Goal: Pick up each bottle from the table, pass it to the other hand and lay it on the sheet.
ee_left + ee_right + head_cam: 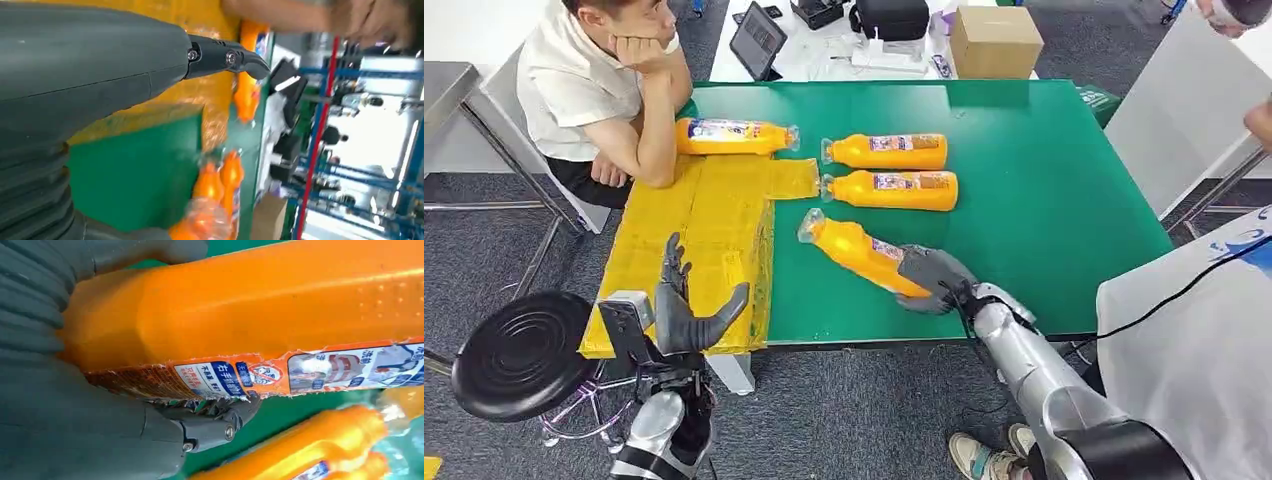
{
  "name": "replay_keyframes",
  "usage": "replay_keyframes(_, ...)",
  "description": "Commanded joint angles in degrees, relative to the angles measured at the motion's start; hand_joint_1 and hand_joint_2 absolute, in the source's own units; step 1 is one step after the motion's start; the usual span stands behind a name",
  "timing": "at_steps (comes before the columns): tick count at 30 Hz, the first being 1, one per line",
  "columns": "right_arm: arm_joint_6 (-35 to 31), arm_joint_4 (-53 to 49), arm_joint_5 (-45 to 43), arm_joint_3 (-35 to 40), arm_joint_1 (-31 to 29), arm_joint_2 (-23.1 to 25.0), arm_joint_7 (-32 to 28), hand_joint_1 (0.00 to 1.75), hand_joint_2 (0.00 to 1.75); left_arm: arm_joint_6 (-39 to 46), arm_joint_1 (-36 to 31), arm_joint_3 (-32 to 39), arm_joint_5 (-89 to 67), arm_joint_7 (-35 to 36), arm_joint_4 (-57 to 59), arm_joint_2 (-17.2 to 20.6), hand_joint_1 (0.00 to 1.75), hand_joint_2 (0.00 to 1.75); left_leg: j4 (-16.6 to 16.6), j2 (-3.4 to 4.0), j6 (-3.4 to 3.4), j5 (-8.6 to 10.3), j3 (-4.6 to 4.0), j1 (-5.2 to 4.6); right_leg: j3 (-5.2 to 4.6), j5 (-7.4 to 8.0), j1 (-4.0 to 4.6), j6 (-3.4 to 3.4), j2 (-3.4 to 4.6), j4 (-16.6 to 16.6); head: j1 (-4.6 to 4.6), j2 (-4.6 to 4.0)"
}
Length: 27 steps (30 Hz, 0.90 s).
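Right hand grips the base of the nearest bottle on the green table; its long axis runs diagonally, cap toward the yellow sheet. Left hand raised, fingers spread, holding nothing.

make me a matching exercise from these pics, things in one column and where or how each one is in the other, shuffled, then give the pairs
Things:
1. right hand
2. left hand
3. bottle by the person's arm
4. cardboard box

Places or states:
A. lying on the yellow sheet
B. raised and holding nothing, fingers apart
C. gripping the base of the nearest bottle
D. beyond the far edge of the green table

Pairs: 1-C, 2-B, 3-A, 4-D
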Motion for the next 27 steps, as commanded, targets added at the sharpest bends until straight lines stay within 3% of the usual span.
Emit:
replay_keyframes(1, 2.09, -3.41, -5.29, -1.32, 5.16, 0.81, -3.77, 1.75, 1.75, -1.92, -1.87, -2.64, 2.11, 0.67, 4.72, 1.37, 0.00, 1.75, -0.10, -0.14, -0.09, 0.02, 0.19, 0.09, 0.26, -0.02, 0.10, -0.11, -0.19, -0.13, 0.02, 0.00)
replay_keyframes(5, 1.72, -15.85, -14.32, 0.56, 10.71, 2.02, -6.48, 1.75, 1.75, -4.68, -0.72, -3.71, 4.93, 0.69, 4.82, 1.83, 0.00, 1.75, -0.12, 0.00, -0.12, -0.03, 0.25, 0.07, 0.31, -0.05, 0.08, -0.14, -0.07, -0.11, 0.00, 0.00)
replay_keyframes(8, 1.62, -21.42, -17.76, 3.07, 13.06, 2.98, -6.40, 1.75, 1.75, -13.08, -0.10, -6.45, 8.67, 1.51, 3.79, 3.62, 0.00, 1.75, -0.13, 0.03, -0.16, -0.08, 0.24, 0.08, 0.33, -0.10, 0.08, -0.18, -0.05, -0.08, 0.00, 0.00)
replay_keyframes(16, 1.76, -20.68, -18.72, 6.64, 12.64, 3.86, -7.83, 1.75, 1.75, -20.04, -0.27, -8.95, 9.86, 2.01, 3.09, 4.97, 0.00, 1.75, -0.05, -0.07, -0.09, -0.03, -0.30, 0.04, -0.16, -0.07, 0.03, -0.09, -0.04, 0.02, 0.02, 0.00)
replay_keyframes(27, -2.61, -23.72, -15.38, 14.55, 14.82, 7.10, -8.46, 1.75, 1.75, -19.83, -1.33, -7.67, 11.95, 3.54, 5.89, 2.16, 0.00, 1.75, -0.04, -0.12, -0.12, -0.06, -0.34, 0.08, -0.21, -0.11, 0.07, -0.13, -0.08, 0.01, 0.02, 0.00)
